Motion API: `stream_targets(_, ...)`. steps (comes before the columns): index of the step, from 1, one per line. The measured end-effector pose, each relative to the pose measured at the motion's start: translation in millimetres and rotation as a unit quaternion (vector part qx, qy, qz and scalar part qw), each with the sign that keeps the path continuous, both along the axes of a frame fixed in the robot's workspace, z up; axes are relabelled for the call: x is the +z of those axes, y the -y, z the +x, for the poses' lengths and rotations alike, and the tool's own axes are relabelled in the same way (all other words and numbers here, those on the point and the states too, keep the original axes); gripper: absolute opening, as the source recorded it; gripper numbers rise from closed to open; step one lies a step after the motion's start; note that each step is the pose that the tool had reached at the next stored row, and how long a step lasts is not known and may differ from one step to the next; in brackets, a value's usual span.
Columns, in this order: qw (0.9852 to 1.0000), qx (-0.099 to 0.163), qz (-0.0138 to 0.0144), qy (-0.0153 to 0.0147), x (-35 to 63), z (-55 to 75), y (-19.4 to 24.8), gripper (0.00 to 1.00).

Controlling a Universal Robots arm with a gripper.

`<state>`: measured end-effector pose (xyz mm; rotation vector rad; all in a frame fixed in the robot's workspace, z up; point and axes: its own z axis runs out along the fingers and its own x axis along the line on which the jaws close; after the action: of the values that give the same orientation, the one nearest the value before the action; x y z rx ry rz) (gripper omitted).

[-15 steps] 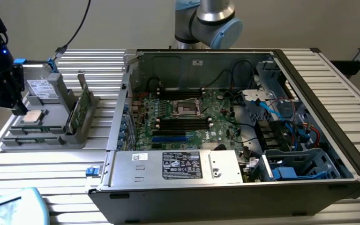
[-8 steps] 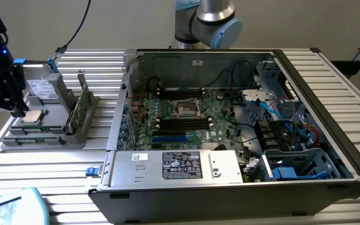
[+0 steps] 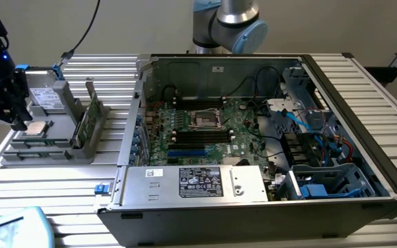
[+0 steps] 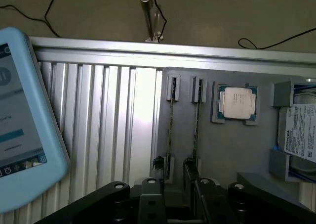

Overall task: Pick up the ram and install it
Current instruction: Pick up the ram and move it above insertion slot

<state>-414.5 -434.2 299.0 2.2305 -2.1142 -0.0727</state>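
The ram [image 4: 171, 130] stood on its long edge in a slot of a grey holder [image 3: 59, 155]. A second stick [image 4: 196, 130] of the same kind stood in the next slot, just beside the first and parallel to it. The holder lay on the slatted metal desk [image 3: 54, 181], on the exterior view's left of the open computer case [image 3: 336, 206], so the ram was outside the case and not yet installed.

The gripper [image 3: 16, 120] hung over the left part of the holder in the exterior view, close to the square silver processor [image 3: 39, 128]. Its jaws were apart and nothing was held between them. In the wrist view the dark front of the gripper appeared at one end of the two sticks. I could not tell if it touched them.

A grey drive [image 3: 47, 98] with a white label sat at the far side of the holder, behind the processor. Inside the case the green motherboard [image 3: 212, 132] lay flat, with a silver power supply [image 3: 195, 183] along the near side and blue cables [image 3: 309, 124] on the right. A tablet in a light blue cover [image 3: 9, 230] lay on the desk at the near left corner. The base of the arm [image 3: 226, 23] rose behind the far wall of the case.
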Motion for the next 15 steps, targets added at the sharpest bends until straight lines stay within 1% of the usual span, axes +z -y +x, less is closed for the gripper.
stream_targets(1, 1.0, 0.0, -0.0001, -0.0001, -0.1, 0.0, 0.0, 0.33)
stream_targets(15, 1.0, 0.005, 0.0, 0.0, -24.8, -1.8, 0.0, 0.33)
